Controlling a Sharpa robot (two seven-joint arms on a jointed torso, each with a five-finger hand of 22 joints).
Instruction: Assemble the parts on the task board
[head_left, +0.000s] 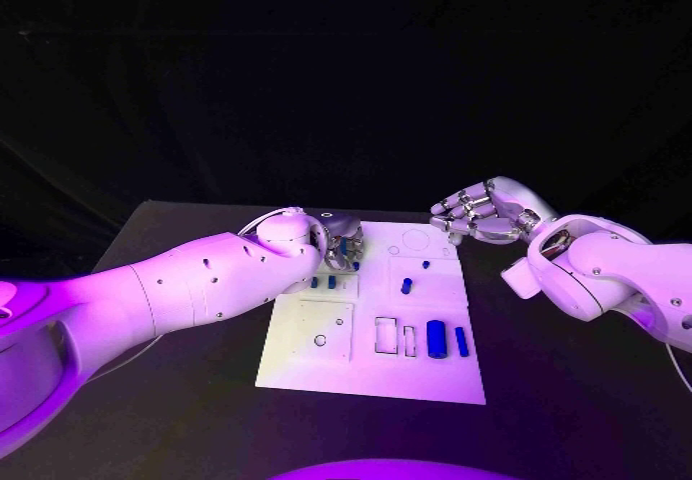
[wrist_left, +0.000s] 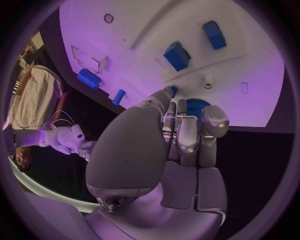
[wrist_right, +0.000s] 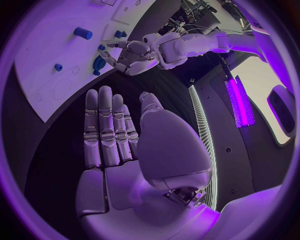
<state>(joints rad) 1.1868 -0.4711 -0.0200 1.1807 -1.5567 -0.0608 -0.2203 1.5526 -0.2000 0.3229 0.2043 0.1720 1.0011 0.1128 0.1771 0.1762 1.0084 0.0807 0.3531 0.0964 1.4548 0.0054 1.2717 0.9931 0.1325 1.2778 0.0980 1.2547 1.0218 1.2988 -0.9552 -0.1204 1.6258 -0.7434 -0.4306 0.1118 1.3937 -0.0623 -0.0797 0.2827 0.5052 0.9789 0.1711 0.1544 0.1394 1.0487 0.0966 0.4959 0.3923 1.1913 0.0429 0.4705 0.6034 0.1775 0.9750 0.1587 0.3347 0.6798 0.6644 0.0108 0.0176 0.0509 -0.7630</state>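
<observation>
L hand (head_left: 335, 243) sits at the upper-left part of the task board (head_left: 433, 375), fingers (wrist_left: 187, 135) bunched together, tips pressed down on a blue toothed disc, prob. a gear (wrist_left: 199, 106). Looks pinched or pressed between the fingertips; can't say if it's lifted or already seated on the board. Gear is directly under/ahead of the L fingertips, flat face to the board, so its axis runs straight into the plate. Any coming move likely turns on staying square over that spot.

R hand (head_left: 483, 212) hovers off the board's upper-right corner, fingers straight and side by side, nothing in it; well apart from the gear. L hand is clearly the nearer one.

Other parts: two blue blocks (wrist_left: 177, 55) near the L hand, a blue cylinder (head_left: 436, 333) and a thin blue bar (head_left: 462, 341) lying lower centre-right on the board, long axes running up-down in the head view.
</observation>
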